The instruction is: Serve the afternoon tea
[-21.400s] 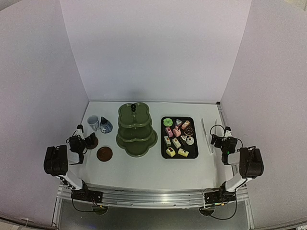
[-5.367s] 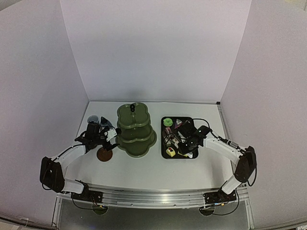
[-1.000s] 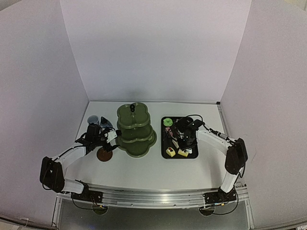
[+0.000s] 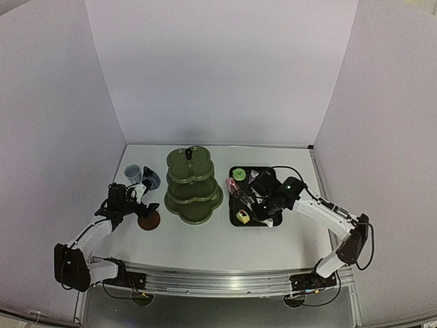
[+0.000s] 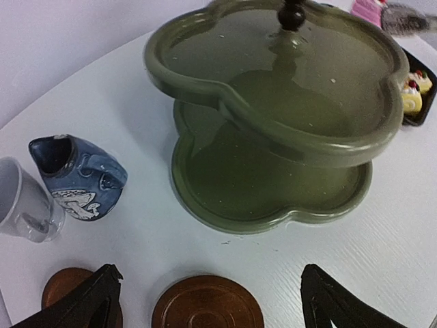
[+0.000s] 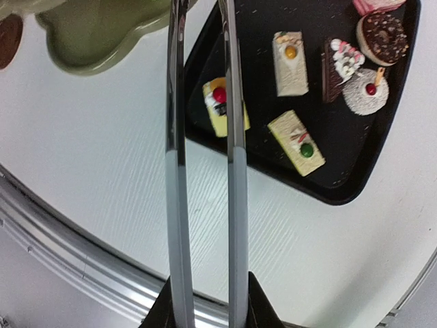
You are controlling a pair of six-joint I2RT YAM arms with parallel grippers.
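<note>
The right gripper (image 6: 205,307) was clamped on the handle end of the tongs (image 6: 236,171), whose two blades ran close together and nearly parallel. In the overhead view a pink cake (image 4: 231,183) appeared pinched at their tips. It was held in the air just beside the rim of the olive-green stand (image 5: 259,184), on the tray side. The left gripper (image 5: 209,273) stood wide open and held nothing. It hovered over a brown saucer (image 5: 208,307), with a second saucer (image 5: 65,297), the dark-blue pot (image 5: 78,178) and the pale cup (image 5: 20,201) near by.

The step in hand was judged to be setting this cake on a tier; every tier surface in view was bare. For a sound placement the squeeze should be kept even. The cake should be carried above the raised scalloped rim, lowered until its base rests, and only then released.

A lower tier offers little headroom under the overhang above it, and the central post (image 5: 292,12) narrows the approach. The other cakes (image 6: 288,61) lay on the black tray (image 6: 355,164). A strip of bare table (image 6: 102,157) separated the tray from the stand. The left arm worked on the stand's far side, well apart from the right.
</note>
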